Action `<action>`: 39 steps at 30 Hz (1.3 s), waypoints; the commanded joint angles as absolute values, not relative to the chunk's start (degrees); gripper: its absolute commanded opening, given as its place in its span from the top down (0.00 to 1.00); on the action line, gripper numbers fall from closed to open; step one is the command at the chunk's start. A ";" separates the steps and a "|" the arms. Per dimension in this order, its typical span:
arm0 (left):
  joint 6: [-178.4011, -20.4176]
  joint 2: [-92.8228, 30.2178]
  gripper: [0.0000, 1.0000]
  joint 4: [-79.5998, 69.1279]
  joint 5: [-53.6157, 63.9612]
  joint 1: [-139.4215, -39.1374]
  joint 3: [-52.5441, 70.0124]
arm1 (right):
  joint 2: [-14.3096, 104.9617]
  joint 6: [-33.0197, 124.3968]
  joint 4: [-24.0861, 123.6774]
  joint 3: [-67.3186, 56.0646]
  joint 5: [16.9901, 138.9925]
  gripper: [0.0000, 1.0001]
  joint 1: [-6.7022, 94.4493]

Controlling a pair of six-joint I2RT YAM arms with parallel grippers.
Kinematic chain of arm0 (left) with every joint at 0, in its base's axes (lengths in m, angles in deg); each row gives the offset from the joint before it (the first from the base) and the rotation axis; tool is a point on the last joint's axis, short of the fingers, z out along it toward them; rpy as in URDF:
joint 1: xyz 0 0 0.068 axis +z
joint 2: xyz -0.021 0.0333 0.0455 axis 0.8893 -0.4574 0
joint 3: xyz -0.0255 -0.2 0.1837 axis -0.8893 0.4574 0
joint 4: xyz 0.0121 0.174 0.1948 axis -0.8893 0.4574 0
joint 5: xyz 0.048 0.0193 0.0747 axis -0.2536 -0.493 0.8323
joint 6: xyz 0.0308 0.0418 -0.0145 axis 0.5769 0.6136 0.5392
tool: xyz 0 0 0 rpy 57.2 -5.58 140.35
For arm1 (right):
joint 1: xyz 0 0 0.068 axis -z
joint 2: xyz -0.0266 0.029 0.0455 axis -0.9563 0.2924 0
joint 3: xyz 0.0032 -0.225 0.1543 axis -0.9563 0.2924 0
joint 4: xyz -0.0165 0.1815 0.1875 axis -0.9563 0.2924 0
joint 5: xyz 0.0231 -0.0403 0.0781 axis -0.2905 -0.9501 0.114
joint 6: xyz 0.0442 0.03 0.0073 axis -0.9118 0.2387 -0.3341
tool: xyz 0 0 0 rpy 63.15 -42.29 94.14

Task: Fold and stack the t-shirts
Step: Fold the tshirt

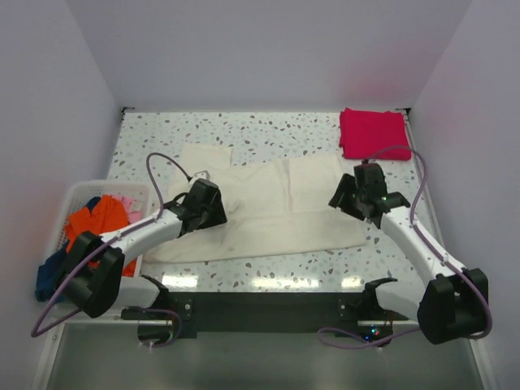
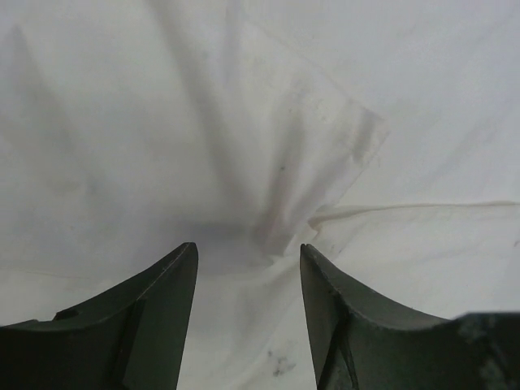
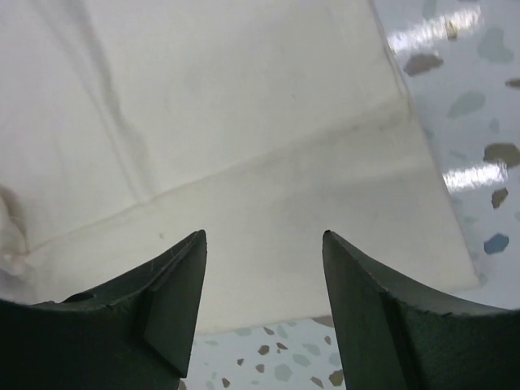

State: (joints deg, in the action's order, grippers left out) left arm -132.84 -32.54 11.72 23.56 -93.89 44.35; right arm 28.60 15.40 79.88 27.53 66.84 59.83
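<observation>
- A cream t-shirt point(image 1: 268, 207) is spread flat across the middle of the speckled tabletop point(image 1: 268, 134), with a sleeve seen at its far left.
- The left claw point(image 2: 248, 253) is held over the left part of that shirt. Its fingers are parted with nothing pinched between them, and puckered creases are seen fanning out in the cloth just ahead.
- The right claw point(image 3: 264, 237) is held over the shirt's right edge, likewise open and empty. The cloth's corner and bare tabletop are seen beneath it.
- A magenta-red t-shirt point(image 1: 372, 132) is laid folded at the far right corner, apart from the cream one.
- A white basket point(image 1: 81, 191) is set at the left edge. An orange t-shirt point(image 1: 97, 223) and a pink t-shirt point(image 1: 128, 203) are heaped in it, and a dark blue t-shirt point(image 1: 50, 276) is draped at its near end.
</observation>
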 commanded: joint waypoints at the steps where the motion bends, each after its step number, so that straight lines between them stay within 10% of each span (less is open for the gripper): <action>1: -130.37 -30.86 0.41 16.99 26.71 -90.92 34.34 | 35.77 20.68 74.44 16.26 64.99 0.37 59.55; 14: -110.79 -57.92 0.41 15.32 35.41 -76.51 -5.55 | 76.02 35.35 70.82 -19.02 69.47 0.42 61.40; 39: -105.32 -90.72 0.44 19.11 36.02 -69.99 -28.26 | 77.63 39.93 67.39 -21.14 72.72 0.43 61.93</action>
